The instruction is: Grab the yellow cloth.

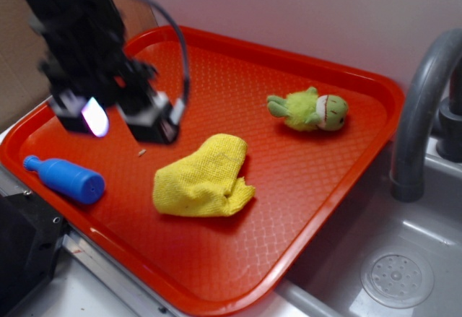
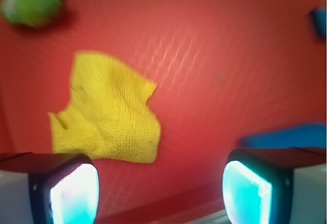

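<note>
The yellow cloth (image 1: 202, 177) lies crumpled on the red tray (image 1: 289, 209), near its middle; it is bright yellow with a coarse weave. In the wrist view the cloth (image 2: 110, 112) lies left of centre, just beyond the left fingertip (image 2: 74, 193). My gripper (image 1: 123, 118) hovers above the tray's left part, up and to the left of the cloth, not touching it. Its jaws stand wide apart with nothing between them; the wrist view shows the gripper (image 2: 161, 193) over bare tray.
A small yellow-green plush toy (image 1: 309, 109) lies at the tray's far right, also in the wrist view (image 2: 33, 2). A blue bottle-like object (image 1: 65, 178) lies at the tray's left edge. A grey faucet (image 1: 422, 115) and a sink drain (image 1: 395, 279) are to the right.
</note>
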Motion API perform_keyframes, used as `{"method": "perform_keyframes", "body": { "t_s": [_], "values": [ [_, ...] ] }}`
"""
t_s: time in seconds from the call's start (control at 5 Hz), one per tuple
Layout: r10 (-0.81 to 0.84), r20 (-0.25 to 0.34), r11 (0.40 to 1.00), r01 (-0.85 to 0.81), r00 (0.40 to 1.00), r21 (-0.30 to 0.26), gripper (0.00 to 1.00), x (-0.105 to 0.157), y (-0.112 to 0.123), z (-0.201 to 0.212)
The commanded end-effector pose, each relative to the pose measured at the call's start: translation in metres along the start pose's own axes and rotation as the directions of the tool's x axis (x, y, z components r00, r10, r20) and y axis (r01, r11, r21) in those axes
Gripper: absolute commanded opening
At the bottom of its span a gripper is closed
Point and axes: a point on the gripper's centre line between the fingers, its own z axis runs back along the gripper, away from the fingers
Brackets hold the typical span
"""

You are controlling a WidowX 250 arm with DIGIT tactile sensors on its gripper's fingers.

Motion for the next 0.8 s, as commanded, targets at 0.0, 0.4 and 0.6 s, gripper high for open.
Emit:
{"method": "perform_keyframes", "body": {
  "t_s": [0.0,0.4,0.6],
  "values": [
    [-0.207,0.017,0.967,0.207,0.978,-0.148,1.00,0.022,-0.016,-0.078],
    [-0.218,0.047,0.972,0.221,0.975,-0.081,0.00,0.020,-0.019,-0.074],
    [-0.250,0.069,0.965,0.254,0.966,-0.057,0.00,0.015,-0.021,-0.069]
  ]
}}
